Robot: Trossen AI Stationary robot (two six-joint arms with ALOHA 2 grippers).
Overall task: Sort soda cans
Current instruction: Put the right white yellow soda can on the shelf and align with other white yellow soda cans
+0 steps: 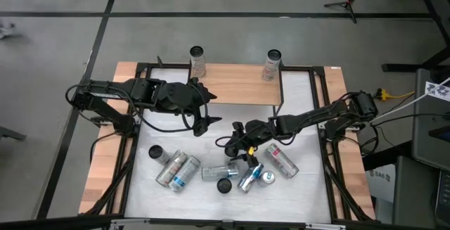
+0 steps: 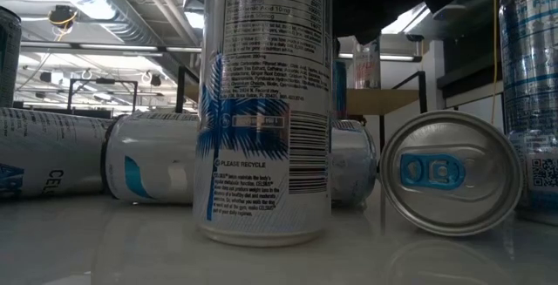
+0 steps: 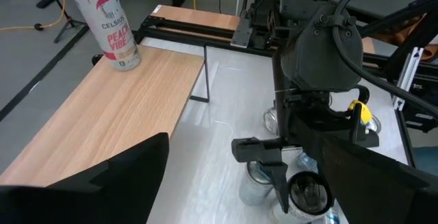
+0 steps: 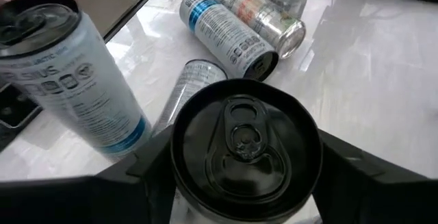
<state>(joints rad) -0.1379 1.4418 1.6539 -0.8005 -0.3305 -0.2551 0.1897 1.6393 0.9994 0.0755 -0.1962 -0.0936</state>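
From above, the white bench (image 1: 302, 188) carries a loose heap of slim silver aluminium soda cans (image 1: 211, 171) near its front edge, most lying on their sides, a few upright with dark tops. 2 more upright cans stand on the pale wooden shelf (image 1: 239, 84) at the back: a dark-topped can (image 1: 197, 61) and a pink-labelled can (image 1: 272, 65). The right tool (image 1: 240, 144) sits low over the heap's back edge, at an upright black-topped can (image 4: 244, 148); a red-marked can (image 1: 281, 160) lies just beside it. The left tool (image 1: 209, 107) hovers with its fingers spread wide, between the shelf and the heap and apart from every can. At bench level, an upright blue-labelled can (image 2: 264, 111) fills the centre, blocking much behind it; a lying can's silver end with a blue tab (image 2: 446, 173) faces the camera beside it, and other cans lie to the side. The left wrist view shows the pink-labelled can on the shelf and the right arm (image 3: 318, 66) standing over the heap. In the right wrist view, the tool's 2 dark fingers (image 4: 369, 169) flank the black-topped can closely; whether they press it I cannot tell. An upright blue-banded can (image 4: 75, 80) stands just beside, and lying cans crowd beyond.
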